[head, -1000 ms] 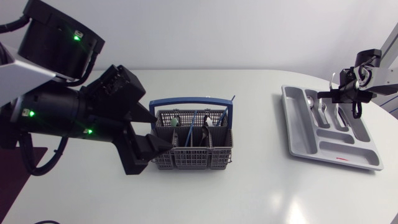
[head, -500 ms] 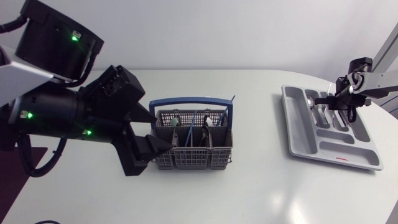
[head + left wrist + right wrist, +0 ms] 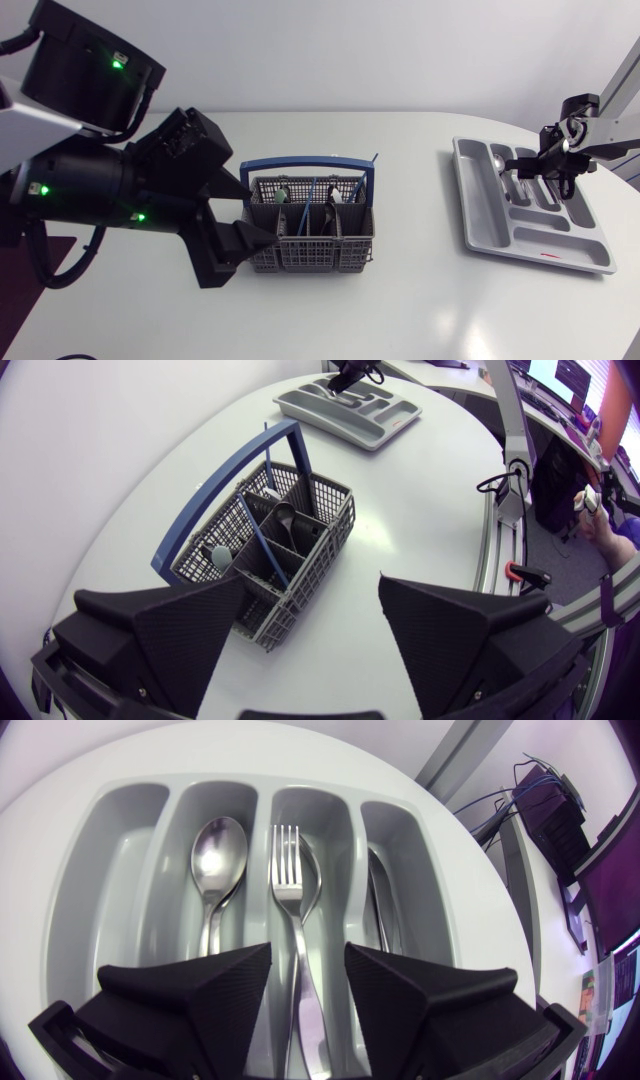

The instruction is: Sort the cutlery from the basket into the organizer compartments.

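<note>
Right tool (image 3: pixel 307 960) lowered over organizer (image 3: pixel 160 840), open above fork (image 3: pixel 288 870), spoon (image 3: pixel 218 855) alongside, left tool (image 3: pixel 312 585) open by basket (image 3: pixel 322 512)

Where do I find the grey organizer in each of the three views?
Head view: organizer at the table's right side, under the right pincer.
Left wrist view: organizer small, far beyond the basket.
Right wrist view: organizer directly under the pincer, spoon and fork inside.
Shared landmark: the right pincer over the organizer.
</note>
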`<state>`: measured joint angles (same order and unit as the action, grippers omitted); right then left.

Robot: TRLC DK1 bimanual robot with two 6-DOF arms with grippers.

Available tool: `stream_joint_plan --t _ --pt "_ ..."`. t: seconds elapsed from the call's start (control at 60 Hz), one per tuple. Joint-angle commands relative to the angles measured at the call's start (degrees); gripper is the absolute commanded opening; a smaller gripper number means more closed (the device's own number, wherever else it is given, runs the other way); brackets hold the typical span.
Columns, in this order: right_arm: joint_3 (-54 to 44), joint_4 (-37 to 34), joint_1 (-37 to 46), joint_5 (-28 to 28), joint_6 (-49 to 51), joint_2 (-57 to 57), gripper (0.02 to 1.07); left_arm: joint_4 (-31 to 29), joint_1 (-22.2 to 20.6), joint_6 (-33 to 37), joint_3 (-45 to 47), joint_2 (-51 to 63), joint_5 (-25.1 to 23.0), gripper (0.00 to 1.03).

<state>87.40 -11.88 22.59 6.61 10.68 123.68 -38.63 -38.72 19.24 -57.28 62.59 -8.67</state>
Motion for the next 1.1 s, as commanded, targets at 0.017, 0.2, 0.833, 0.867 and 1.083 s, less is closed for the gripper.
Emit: stream_joint_plan --t 0.017,0.2,0.833,0.867,1.083 --pt "-6.4 2.2 -1.3 -1.1 1.0 -7.8 0.72 0.3 -0.7 -0.9 2.0 -1.2 0.1 0.94" --pt "-22.4 9.2 -4.7 -4.9 5.3 -24.0 0.72 2.3 -1.7 -0.7 3.2 -1.8 0.1 0.94" --pt "-47.8 5.4 -15.6 -17.7 10.3 -60.1 0.75 25.3 -1.1 -8.5 11.4 8.9 -2.8 0.91" --pt "-48.5 5.4 -15.7 -17.9 10.4 -60.7 0.75 26.0 -1.0 -9.2 11.3 9.7 -2.8 0.91" --pt "-51.0 5.7 -15.8 -18.9 10.9 -63.2 0.75 28.5 -0.9 -11.8 9.9 13.5 0.3 0.87"
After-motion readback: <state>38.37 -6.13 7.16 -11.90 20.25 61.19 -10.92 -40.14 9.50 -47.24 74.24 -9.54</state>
